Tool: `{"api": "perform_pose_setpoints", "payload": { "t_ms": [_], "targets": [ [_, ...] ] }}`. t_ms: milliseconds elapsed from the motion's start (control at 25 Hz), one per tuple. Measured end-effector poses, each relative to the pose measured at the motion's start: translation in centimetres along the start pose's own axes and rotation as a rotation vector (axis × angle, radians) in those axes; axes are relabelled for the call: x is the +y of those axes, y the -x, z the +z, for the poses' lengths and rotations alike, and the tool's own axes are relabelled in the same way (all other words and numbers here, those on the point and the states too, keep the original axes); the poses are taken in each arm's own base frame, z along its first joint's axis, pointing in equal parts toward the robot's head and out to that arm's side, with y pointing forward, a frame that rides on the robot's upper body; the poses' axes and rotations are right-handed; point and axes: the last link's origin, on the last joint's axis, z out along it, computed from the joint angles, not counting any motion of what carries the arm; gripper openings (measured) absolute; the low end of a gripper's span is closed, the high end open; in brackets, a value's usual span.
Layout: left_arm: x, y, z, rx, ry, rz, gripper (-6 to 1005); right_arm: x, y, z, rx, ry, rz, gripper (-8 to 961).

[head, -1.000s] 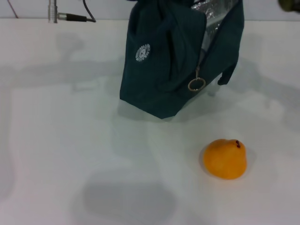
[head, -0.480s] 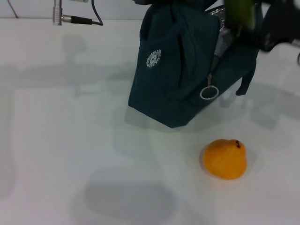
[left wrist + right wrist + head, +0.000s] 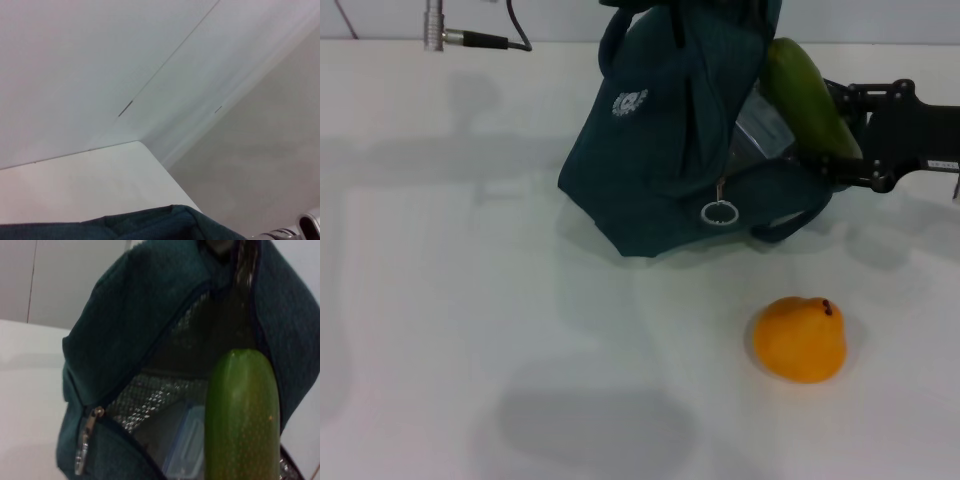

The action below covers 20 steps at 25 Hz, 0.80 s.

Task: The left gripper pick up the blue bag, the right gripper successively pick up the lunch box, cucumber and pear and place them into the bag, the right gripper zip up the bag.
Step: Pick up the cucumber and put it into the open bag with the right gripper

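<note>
The blue bag (image 3: pixel 660 130) hangs tilted at the back centre of the table, its top cut off by the head view's edge. Its opening faces right and shows silver lining (image 3: pixel 150 400). My right gripper (image 3: pixel 835 135) reaches in from the right, shut on the green cucumber (image 3: pixel 805 95), whose tip sits at the bag's mouth (image 3: pixel 242 410). The clear lunch box (image 3: pixel 182 445) lies inside the bag. The orange pear (image 3: pixel 800 338) rests on the table in front of the bag. The left wrist view shows only an edge of the bag (image 3: pixel 150 225); my left gripper is out of view.
The zip's ring pull (image 3: pixel 719 212) dangles on the bag's front. A loose strap (image 3: pixel 790 215) loops below the opening. A metal plug with a black cable (image 3: pixel 470 38) hangs at the back left of the white table (image 3: pixel 470 300).
The bag has swung left and tilted, with its opening turned toward the right. The right gripper has come down from the upper right, bringing the cucumber to the bag's mouth.
</note>
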Motion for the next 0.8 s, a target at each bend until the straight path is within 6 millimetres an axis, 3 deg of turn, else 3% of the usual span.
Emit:
{"api": "perform_pose_setpoints", "payload": {
  "t_ms": [200, 440, 800],
  "targets": [
    [0.1, 0.1, 0.2, -0.005, 0.005, 0.002, 44, -0.2, 0.5, 0.3, 0.011, 0.004, 0.013, 555],
    [0.4, 0.3, 0.5, -0.022, 0.021, -0.001, 44, -1.0, 2.0, 2.0, 0.098, 0.062, 0.068, 556],
    [0.7, 0.9, 1.3, -0.064, 0.037, 0.006, 44, -2.7, 6.6, 3.4, 0.209, 0.069, 0.138, 557]
  ]
}}
